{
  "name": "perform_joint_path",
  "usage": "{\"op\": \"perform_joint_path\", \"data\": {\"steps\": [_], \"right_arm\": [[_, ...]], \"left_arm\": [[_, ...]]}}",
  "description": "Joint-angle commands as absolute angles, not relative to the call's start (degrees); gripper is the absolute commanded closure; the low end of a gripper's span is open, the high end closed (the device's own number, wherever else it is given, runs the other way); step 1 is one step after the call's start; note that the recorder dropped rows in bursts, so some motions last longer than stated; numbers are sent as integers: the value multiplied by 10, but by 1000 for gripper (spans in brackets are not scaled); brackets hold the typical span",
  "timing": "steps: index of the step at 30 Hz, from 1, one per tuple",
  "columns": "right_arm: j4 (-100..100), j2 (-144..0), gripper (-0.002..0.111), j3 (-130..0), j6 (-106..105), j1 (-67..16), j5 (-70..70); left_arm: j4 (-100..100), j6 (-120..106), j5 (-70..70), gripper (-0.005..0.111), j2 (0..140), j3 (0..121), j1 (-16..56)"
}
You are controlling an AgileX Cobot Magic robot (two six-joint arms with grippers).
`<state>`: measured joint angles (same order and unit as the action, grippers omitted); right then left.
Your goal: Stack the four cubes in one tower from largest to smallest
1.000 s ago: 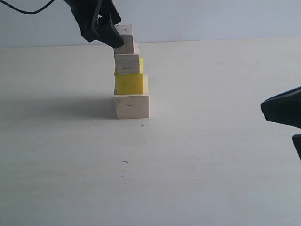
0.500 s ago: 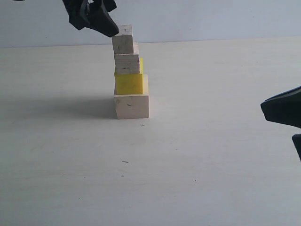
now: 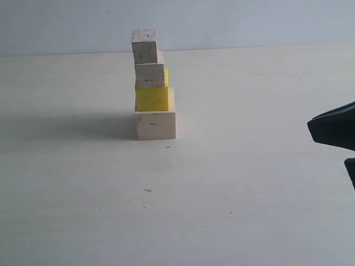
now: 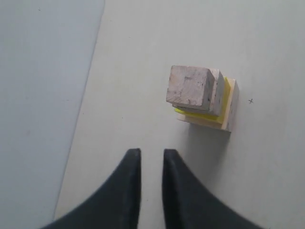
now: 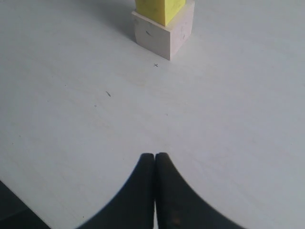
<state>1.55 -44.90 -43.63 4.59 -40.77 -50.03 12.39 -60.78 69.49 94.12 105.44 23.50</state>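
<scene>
The four cubes stand as one tower on the pale table. The large pale cube [image 3: 155, 124] is lowest, with the yellow cube [image 3: 152, 98] on it. Above come the grainy pale cube [image 3: 150, 75] and the small cube [image 3: 144, 46], which sits slightly tilted and shifted left. In the left wrist view my left gripper [image 4: 151, 151] hangs above and beside the tower, clear of the small cube [image 4: 188, 86]; a narrow gap between its fingers holds nothing. My right gripper [image 5: 155, 155] is shut and empty, well away from the large cube [image 5: 162, 32].
The right arm's dark body [image 3: 335, 130] juts in at the right edge of the exterior view. A pale blue wall [image 3: 249, 22] runs behind the table's far edge. Small dark specks [image 3: 147, 190] mark the tabletop in front of the tower.
The left gripper has let go of the small cube, lifted up and to the left, and left the exterior view. The tower and the right arm have not moved.
</scene>
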Motion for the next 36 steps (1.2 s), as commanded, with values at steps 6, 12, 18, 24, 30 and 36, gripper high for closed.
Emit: {"op": "perform_joint_path", "data": {"steps": [6,12,18,24,30,36], "right_arm": [[-4,-447,108,-435,41,-410,-440],[-43,-447,108,-435,41,-410,-320],[-67,-447,108,-444,41,-410,-219],[-67,-447,108,-446,42,-410,-198],[-61,-447,108,-446,61,-410,-198],[-61,-447,108,-446,61,-410,-198]], "left_arm": [[131,-483,700,107,887,1055,233],[191,-445,700,107,862,1033,233],[236,-440,645,107,801,911,233],[309,-415,417,107,630,612,233],[309,-411,381,107,517,484,233],[301,-417,382,107,487,478,233]]}}
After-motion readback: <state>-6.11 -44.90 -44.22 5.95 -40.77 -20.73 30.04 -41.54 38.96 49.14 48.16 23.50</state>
